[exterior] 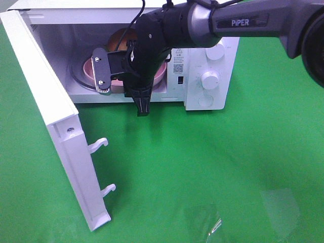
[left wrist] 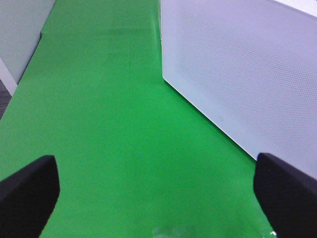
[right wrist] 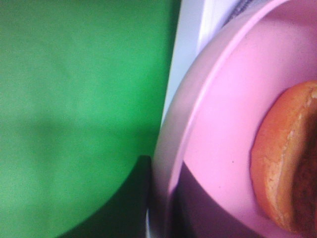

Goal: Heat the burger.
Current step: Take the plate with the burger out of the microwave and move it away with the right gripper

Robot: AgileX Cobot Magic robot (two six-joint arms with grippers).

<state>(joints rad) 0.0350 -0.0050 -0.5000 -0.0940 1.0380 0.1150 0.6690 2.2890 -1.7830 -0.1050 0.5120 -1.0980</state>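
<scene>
Green cloth (exterior: 228, 167): our right gripper (right wrist: 163, 208) pinches pink plate (right wrist: 218, 124) rim, burger (right wrist: 287, 158) inside open microwave (exterior: 202, 66); left gripper (left wrist: 156, 193) fully open, empty.

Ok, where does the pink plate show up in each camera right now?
Exterior high: the pink plate sits inside the open microwave, mostly hidden behind the right gripper.
Left wrist: not in view; only the green cloth and a white perforated panel.
Right wrist: the plate's rim fills the frame beside the cloth, the burger on it, jaws clamping the rim.
Shared landmark: the green cloth.
</scene>
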